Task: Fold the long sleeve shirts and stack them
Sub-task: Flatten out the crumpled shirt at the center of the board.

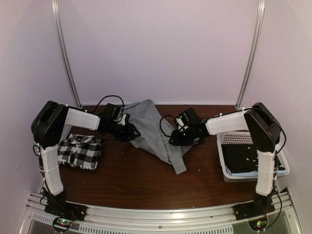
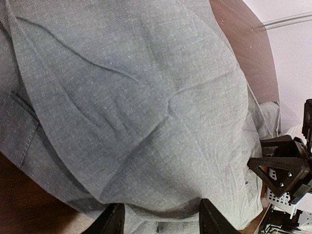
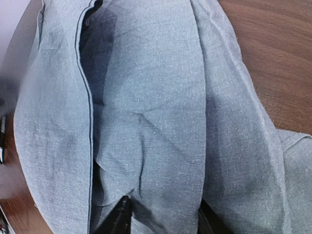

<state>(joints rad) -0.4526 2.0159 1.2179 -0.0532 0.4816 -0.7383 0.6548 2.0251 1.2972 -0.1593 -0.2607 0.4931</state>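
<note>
On the table (image 1: 136, 180): folded shirt (image 1: 79, 151) far left. Loose shirt (image 1: 152, 127) in the middle, running from the back edge forward. Left end effector (image 1: 130, 131) at its left side, right end effector (image 1: 174, 138) at its right. Basket (image 1: 220, 151) far right, cloth (image 1: 246, 158) inside.

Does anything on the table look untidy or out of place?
The grey shirt is crumpled in the middle, a narrow end trailing toward the near edge, not yet folded. The checked shirt lies folded at the left; nothing else looks odd.
</note>
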